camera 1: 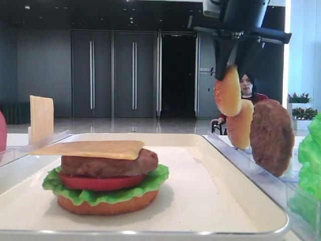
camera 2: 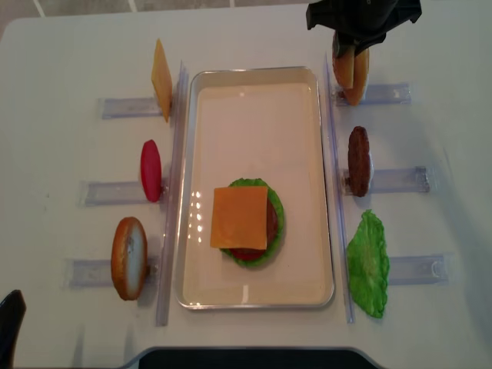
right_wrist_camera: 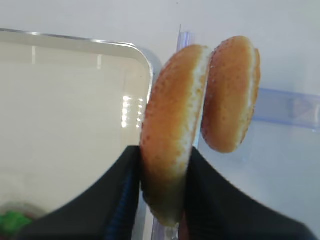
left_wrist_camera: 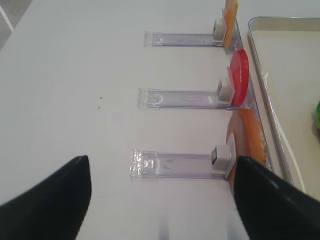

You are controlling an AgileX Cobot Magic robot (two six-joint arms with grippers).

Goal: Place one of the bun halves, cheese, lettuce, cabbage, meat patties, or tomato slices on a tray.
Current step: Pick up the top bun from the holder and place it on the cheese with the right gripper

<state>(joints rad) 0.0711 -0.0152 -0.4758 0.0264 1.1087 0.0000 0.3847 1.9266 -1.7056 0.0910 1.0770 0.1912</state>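
The right gripper (right_wrist_camera: 165, 175) has its jaws closed on a bun top (right_wrist_camera: 172, 130), held on edge above the far right rack (camera 2: 380, 94), just right of the tray's (camera 2: 254, 77) far right corner. A second bun (right_wrist_camera: 231, 92) stands on edge in that rack, just beside the held one; whether the two touch cannot be told. The stack (camera 2: 247, 223) sits at the near middle of the tray: bottom bun, lettuce, tomato, patty, with a cheese square (camera 2: 240, 217) on top. Spare pieces stand in racks on the desk (camera 2: 61, 69): cheese (camera 2: 161, 79), tomato (camera 2: 151, 170) and a bun (camera 2: 129, 257) on the left, a patty (camera 2: 358, 160) and lettuce (camera 2: 367, 263) on the right. The left gripper (left_wrist_camera: 160, 200) hangs over the near left rack with jaws wide and nothing between them. Judgement: the bun looks light and fairly stiff, with a smooth domed crust that could slip or pivot in a narrow pinch. The present hold across dome and flat face near the rim appears sound. Because it hangs on edge, it will probably need turning flat side down before release, or it may topple off the cheese.
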